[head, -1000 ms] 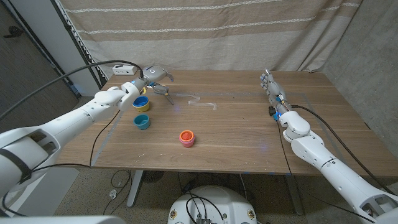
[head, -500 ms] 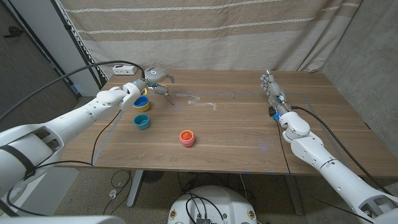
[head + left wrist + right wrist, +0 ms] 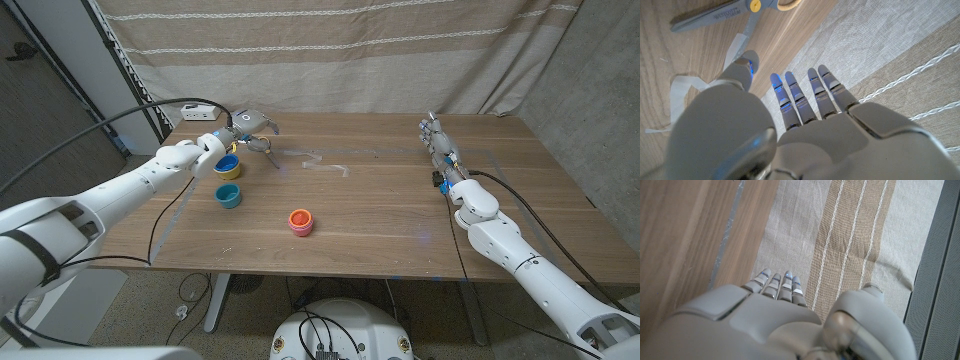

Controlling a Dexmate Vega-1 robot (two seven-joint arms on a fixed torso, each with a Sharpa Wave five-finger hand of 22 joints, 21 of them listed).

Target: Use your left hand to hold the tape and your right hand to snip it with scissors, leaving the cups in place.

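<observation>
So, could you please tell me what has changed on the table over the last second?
Very little. The left hand has edged slightly lower, above the scissors and tape, holding nothing. The right hand and the yellow cup, teal cup and red cup stayed put.

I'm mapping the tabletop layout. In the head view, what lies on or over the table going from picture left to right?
Yellow cup and teal cup at about the same place, then the left hand, scissors, red cup, clear tape strip, right hand.
</observation>
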